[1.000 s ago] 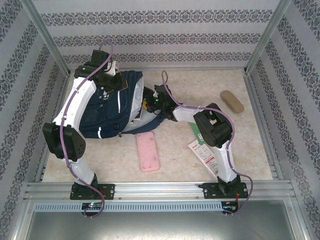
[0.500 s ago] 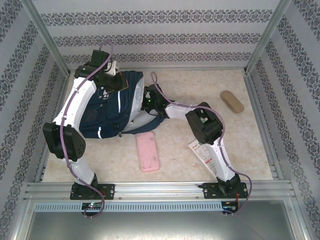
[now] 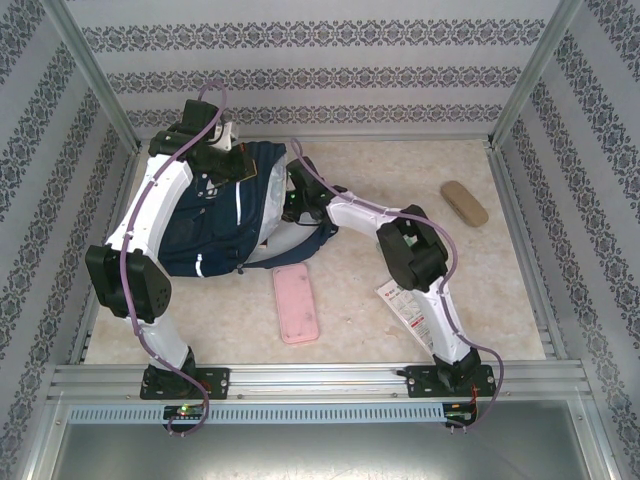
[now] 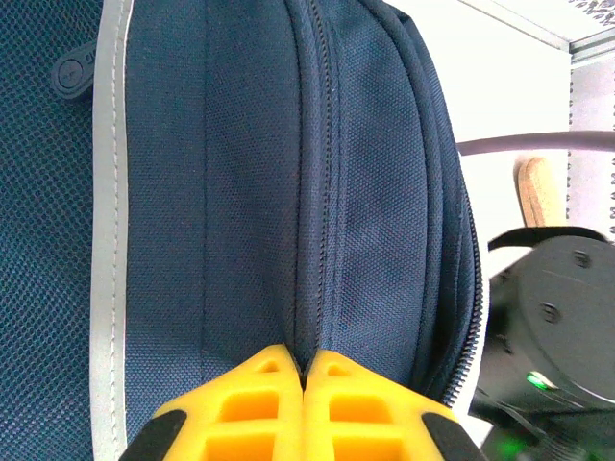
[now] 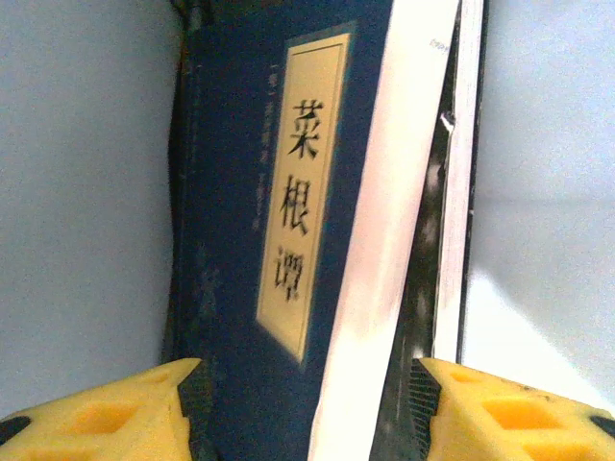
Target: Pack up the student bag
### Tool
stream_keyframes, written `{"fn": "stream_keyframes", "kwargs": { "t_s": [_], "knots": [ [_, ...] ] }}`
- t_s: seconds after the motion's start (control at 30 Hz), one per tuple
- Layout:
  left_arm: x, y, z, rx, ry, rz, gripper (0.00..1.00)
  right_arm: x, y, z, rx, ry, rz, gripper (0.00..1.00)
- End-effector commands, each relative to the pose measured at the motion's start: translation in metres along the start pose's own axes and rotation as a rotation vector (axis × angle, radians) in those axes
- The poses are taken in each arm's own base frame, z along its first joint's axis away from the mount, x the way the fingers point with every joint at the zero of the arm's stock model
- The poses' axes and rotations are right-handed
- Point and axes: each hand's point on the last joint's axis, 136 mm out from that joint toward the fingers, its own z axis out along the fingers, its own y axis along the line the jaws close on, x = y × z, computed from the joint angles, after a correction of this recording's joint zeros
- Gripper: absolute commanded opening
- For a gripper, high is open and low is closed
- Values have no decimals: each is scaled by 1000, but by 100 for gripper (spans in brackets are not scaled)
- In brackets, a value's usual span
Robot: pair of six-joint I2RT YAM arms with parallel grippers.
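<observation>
**Left end effector** [image 4: 304, 357]: yellow fingers [image 4: 259, 384] pressed together, pinching a fold of navy fabric along a zipper seam. It sits at the far end of the student bag [image 3: 215, 235], close to the far left corner of the enclosure, with little room behind it.

**Right end effector** [image 5: 306, 373]: fingers set wide, one on each side of a book [image 5: 240, 192], the pads not gripping it. The book is navy with a gold label bearing dark characters, and white page edges show on its right. Pale lining [image 5: 86, 192] stands close on both sides, leaving narrow clearance. From above, this end effector is at the right edge of the bag, at its opening.

**Student bag**: navy backpack lying flat at the far left of the surface [image 3: 500, 290], against the left wall. Thin white stripes are visible, and a strap loops out on its near right side.

**Other items on the surface**:
- Pink case [image 3: 296, 303], near centre, just beside the bag's near edge.
- Printed packet [image 3: 412, 310], partly under the right arm.
- Tan case [image 3: 464, 203], far right, well apart from the rest.

**Open room**: the right half of the surface, between the packet and the tan case, is bare pale stone pattern.

**Enclosure**: patterned walls [image 3: 320, 60] on three sides, metal corner posts, and a metal rail [image 3: 320, 378] along the near edge carrying both arm bases.
</observation>
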Motion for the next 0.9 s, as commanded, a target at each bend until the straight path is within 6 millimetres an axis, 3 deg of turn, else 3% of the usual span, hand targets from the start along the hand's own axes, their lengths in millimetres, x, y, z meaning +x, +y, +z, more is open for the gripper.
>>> {"fn": "stream_keyframes", "kwargs": {
  "t_s": [0.0,0.2,0.37,0.47,0.7,0.87],
  "knots": [
    [-17,-27,-28,81,-95,71,0,7,-8,-20,105,14,-49,59],
    [-17,-30,-27,99,-91,62,0,27,-31,8,109,86,12,57],
    [-16,-33,-25,121,-84,51,0,36,-26,33,59,117,40,57],
    [-15,-36,-24,146,-79,37,0,34,-12,44,-24,112,57,52],
    [-8,-39,-15,193,-61,4,0,18,44,59,-268,96,97,42],
    [-6,-32,-14,155,-58,19,0,15,50,65,-302,110,129,43]
  ]
}}
